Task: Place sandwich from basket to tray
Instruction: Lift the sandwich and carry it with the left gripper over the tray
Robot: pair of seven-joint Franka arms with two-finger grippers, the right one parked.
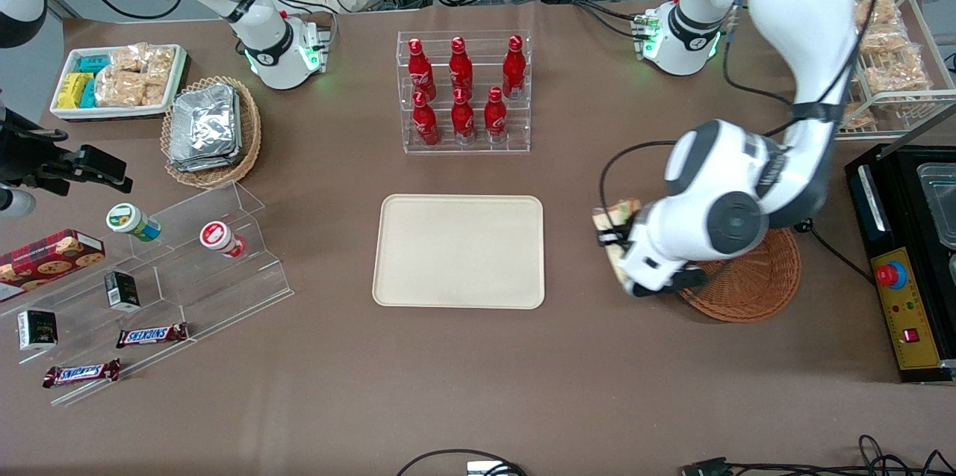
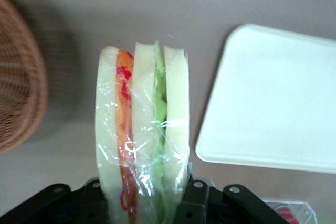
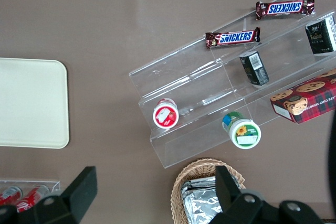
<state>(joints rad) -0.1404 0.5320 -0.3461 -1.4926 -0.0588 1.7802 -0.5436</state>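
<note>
My left gripper [image 1: 614,238] is shut on the sandwich [image 2: 143,129], a plastic-wrapped wedge of white bread with orange-red and green layers. It holds the sandwich above the brown table, between the basket [image 1: 750,282] and the tray [image 1: 458,250]. In the front view only a bit of the sandwich [image 1: 617,216] shows beside the wrist. The reddish-brown wicker basket [image 2: 18,98] looks empty where it shows; the arm hides part of it. The cream tray [image 2: 273,98] is bare. The black fingers [image 2: 197,198] press both bread faces.
An acrylic rack of red bottles [image 1: 464,91] stands farther from the front camera than the tray. A black control box [image 1: 900,267] lies at the working arm's end. A lighter wicker basket of foil packets [image 1: 211,128] and acrylic snack steps [image 1: 149,282] lie toward the parked arm's end.
</note>
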